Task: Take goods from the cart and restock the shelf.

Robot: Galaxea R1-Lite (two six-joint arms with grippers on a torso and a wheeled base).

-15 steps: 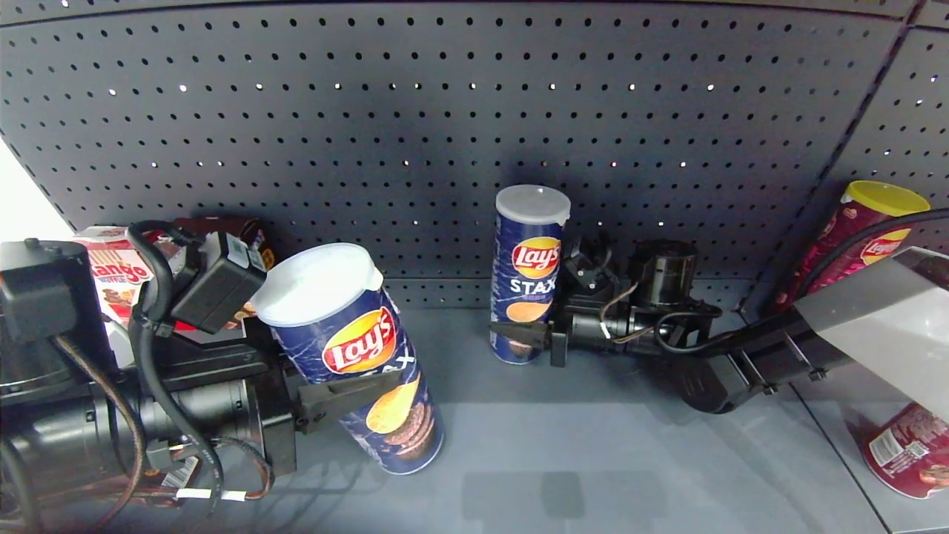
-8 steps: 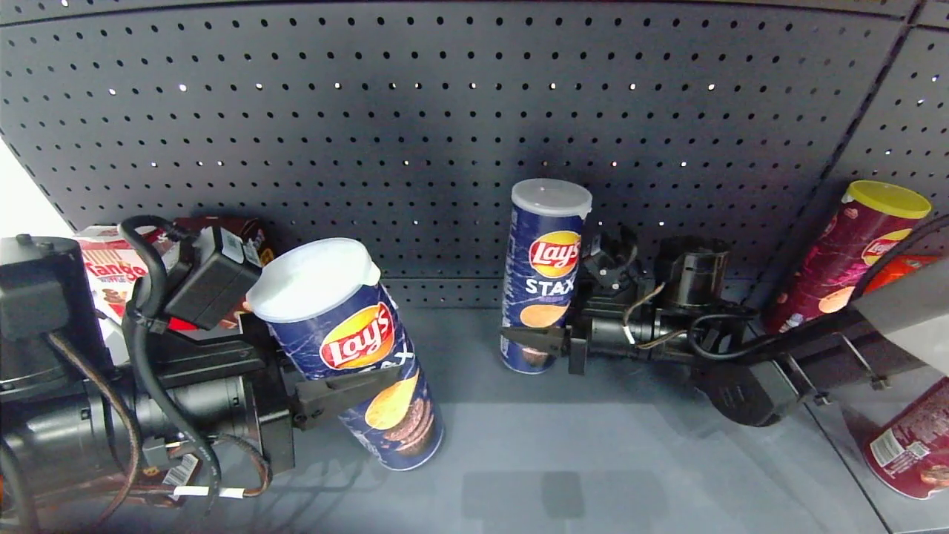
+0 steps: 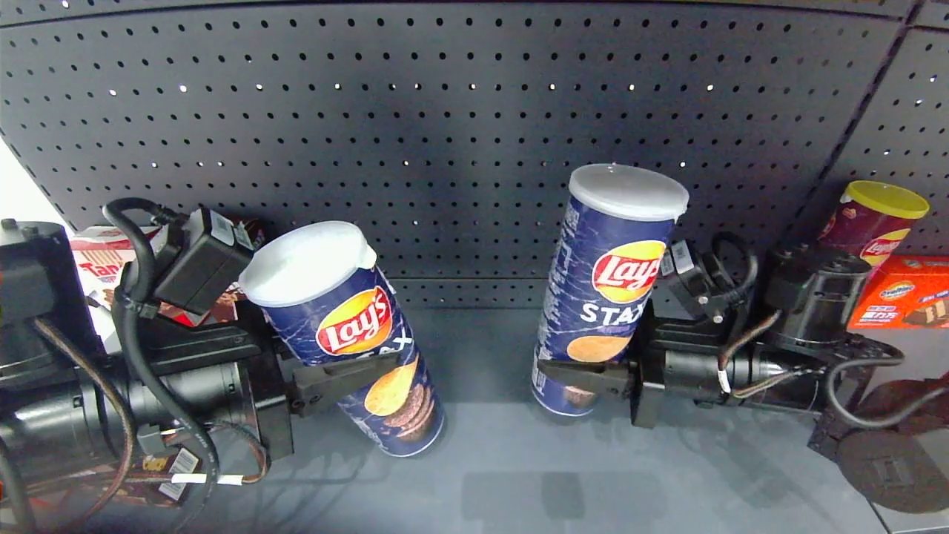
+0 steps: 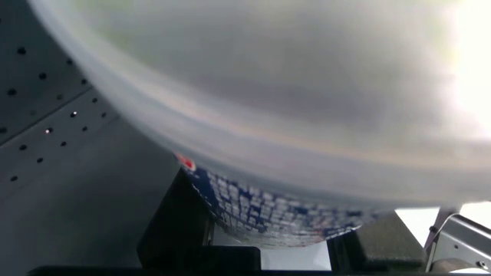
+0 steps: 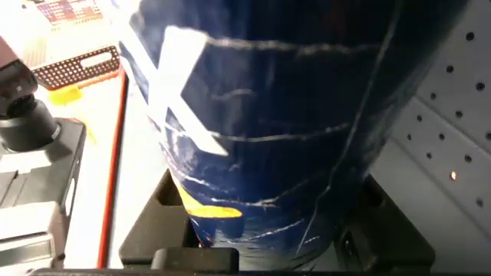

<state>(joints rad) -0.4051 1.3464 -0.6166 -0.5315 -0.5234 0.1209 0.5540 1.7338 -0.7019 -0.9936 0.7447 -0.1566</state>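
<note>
left gripper (image 3: 354,375) clamps the left chip can (image 3: 348,334), right gripper (image 3: 577,371) clamps the right chip can (image 3: 608,289), both tilted.

Open shelf floor (image 3: 485,386) between left can (image 3: 348,345) and right can (image 3: 604,297), pegboard (image 3: 445,111) close behind.

On the head view the tilted left blue cardboard crisp tube (image 3: 348,334) hides the far finger of my left hand (image 3: 371,356), which grips it. The right blue cardboard crisp tube (image 3: 604,297) does the same to my right hand (image 3: 574,356). My left arm covers most of a red-and-white snack box (image 3: 96,259). The right arm hides the lower half of a maroon tube with a yellow lid (image 3: 864,222), and the frame edge cuts off an orange carton (image 3: 901,293). At the left wrist the left tube's frosted plastic lid (image 4: 268,92) is one pale blur. At the right wrist the right tube's (image 5: 284,115) top is cropped off.
</note>
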